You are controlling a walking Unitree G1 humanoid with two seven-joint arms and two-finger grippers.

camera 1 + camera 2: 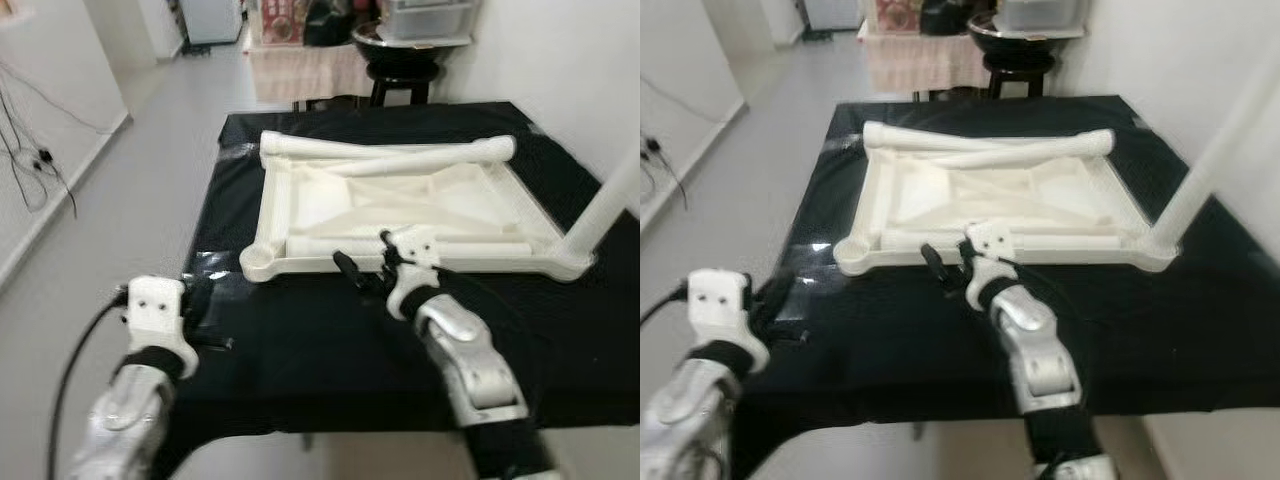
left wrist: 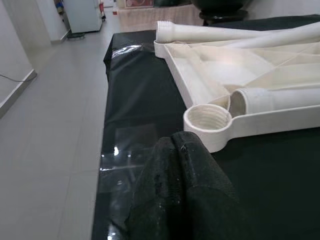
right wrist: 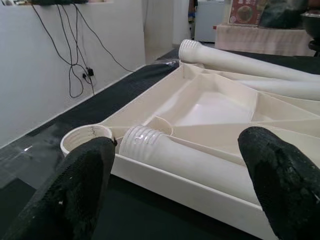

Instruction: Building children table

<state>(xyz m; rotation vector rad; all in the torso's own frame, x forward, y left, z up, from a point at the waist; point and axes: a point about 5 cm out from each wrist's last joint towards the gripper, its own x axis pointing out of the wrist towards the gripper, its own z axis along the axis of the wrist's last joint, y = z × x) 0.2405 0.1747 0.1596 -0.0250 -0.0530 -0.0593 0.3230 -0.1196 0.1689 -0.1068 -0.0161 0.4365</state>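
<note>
Lying upside-down: cream plastic tabletop [image 1: 400, 205] w/ loose legs [image 1: 395, 160].

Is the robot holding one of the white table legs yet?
No. The right gripper has open jaws just short of the near leg; the left gripper hovers shut over the black table.

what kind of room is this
Probably a room in a home, used here as a work spot: a table under a black cover holds an upturned white tabletop, with a tiled floor, wall cables and a cluttered side table beyond.

no readable text, red-patterned package [image 3: 245, 12] on far shelf, its print too blurred
</note>
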